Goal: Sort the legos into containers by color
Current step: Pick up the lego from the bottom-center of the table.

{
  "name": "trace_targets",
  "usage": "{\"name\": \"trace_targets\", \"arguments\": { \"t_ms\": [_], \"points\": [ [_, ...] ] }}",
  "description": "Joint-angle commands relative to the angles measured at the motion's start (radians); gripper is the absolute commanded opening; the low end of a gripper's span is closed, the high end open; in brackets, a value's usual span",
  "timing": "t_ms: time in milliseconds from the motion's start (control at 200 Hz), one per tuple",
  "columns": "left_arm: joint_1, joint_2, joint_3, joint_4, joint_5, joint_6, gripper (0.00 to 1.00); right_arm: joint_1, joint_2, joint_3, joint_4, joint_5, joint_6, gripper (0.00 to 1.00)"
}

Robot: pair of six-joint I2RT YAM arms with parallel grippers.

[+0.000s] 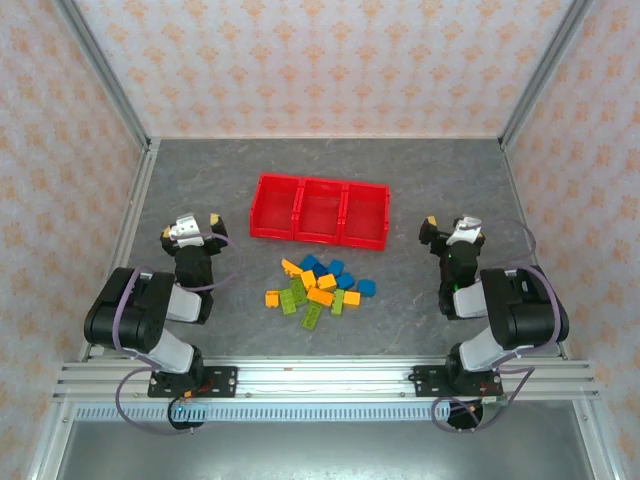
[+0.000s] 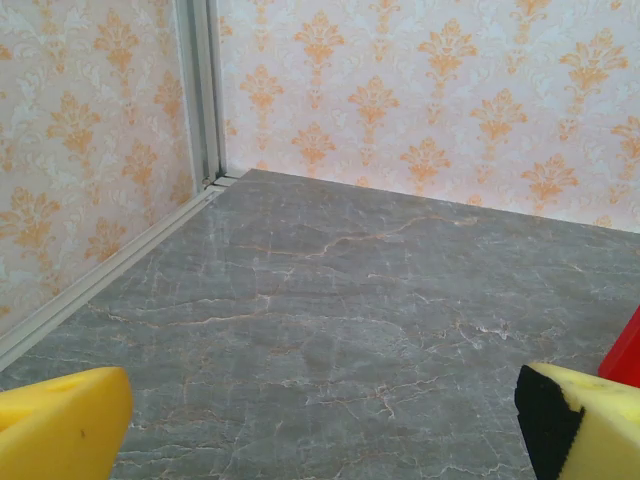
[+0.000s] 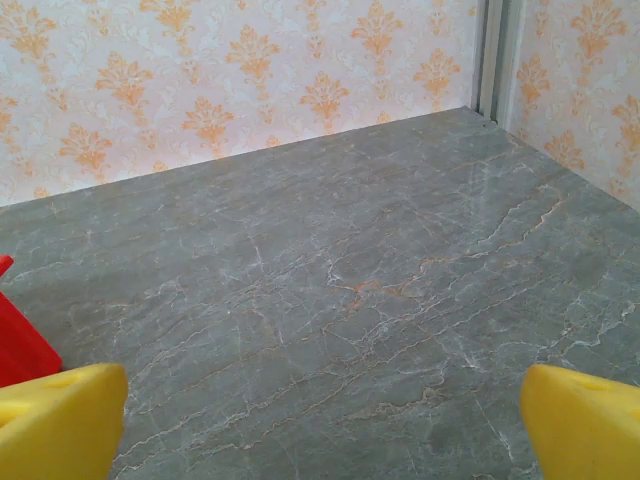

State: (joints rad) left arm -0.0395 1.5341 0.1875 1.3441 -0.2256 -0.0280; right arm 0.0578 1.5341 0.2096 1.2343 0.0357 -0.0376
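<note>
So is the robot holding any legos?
No, nothing is held. The left gripper and right gripper are open and empty; the legos lie loose on the table.

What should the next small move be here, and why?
Probably swing the left pincer toward the orange brick at the left edge of the legos: it and the right pincer stand open and empty, and the red tray holds nothing.

black arms (image 1: 140,315), purple cables (image 1: 119,400), yellow gripper fingers (image 2: 60,425).
</note>
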Motion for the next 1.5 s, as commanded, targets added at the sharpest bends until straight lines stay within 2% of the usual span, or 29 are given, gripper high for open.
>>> {"name": "trace_targets", "arguments": {
  "t_ms": [0, 526, 631, 976, 1051, 1101, 1151, 1186, 1226, 1266, 1326, 1387, 1407, 1497],
  "points": [
    [-0.004, 0.009, 0.006, 0.030, -0.018, 0.002, 1.00, -0.007, -0.012, 0.019, 0.005, -0.007, -0.012, 1.00],
    [0.016, 0.006, 0.010, 0.016, 0.006, -0.015, 0.99, -0.021, -0.011, 0.025, -0.004, -0.026, -0.001, 1.00],
    [0.015, 0.004, 0.016, 0.005, 0.049, 0.002, 0.99, -0.021, -0.012, 0.024, -0.004, -0.026, -0.001, 1.00],
    [0.015, 0.004, 0.014, 0.009, 0.048, 0.003, 0.99, -0.013, -0.014, 0.019, 0.007, -0.009, -0.005, 1.00],
    [0.008, 0.003, 0.003, 0.027, 0.049, 0.010, 0.99, 0.004, -0.017, 0.004, 0.031, 0.032, -0.011, 1.00],
    [-0.013, -0.005, -0.028, 0.097, 0.030, 0.031, 0.99, 0.032, -0.034, -0.022, 0.077, 0.132, -0.008, 1.00],
    [-0.059, -0.045, -0.072, 0.159, -0.041, 0.067, 0.99, 0.059, -0.102, -0.049, 0.082, 0.220, -0.011, 1.00],
    [-0.104, -0.106, -0.087, 0.156, -0.120, 0.098, 0.99, 0.069, -0.180, -0.048, 0.005, 0.255, 0.010, 1.00],
    [-0.156, -0.206, -0.084, 0.072, -0.178, 0.132, 0.99, 0.065, -0.284, -0.005, -0.199, 0.274, 0.098, 1.00],
    [-0.183, -0.314, -0.053, -0.110, -0.195, 0.111, 0.99, 0.042, -0.345, 0.030, -0.350, 0.272, 0.203, 1.00],
    [-0.183, -0.468, 0.043, -0.427, -0.212, -0.057, 0.99, 0.035, -0.436, 0.038, -0.424, 0.279, 0.260, 1.00],
    [-0.182, -0.575, 0.144, -0.724, -0.234, -0.234, 0.99, 0.010, -0.521, 0.065, -0.598, 0.304, 0.491, 1.00],
    [-0.183, -0.602, 0.162, -0.783, -0.230, -0.281, 0.99, -0.011, -0.552, 0.077, -0.659, 0.257, 0.554, 1.00],
    [-0.183, -0.710, 0.204, -0.945, -0.136, -0.419, 0.99, -0.038, -0.623, 0.124, -0.765, -0.008, 0.573, 1.00]
  ]
}}
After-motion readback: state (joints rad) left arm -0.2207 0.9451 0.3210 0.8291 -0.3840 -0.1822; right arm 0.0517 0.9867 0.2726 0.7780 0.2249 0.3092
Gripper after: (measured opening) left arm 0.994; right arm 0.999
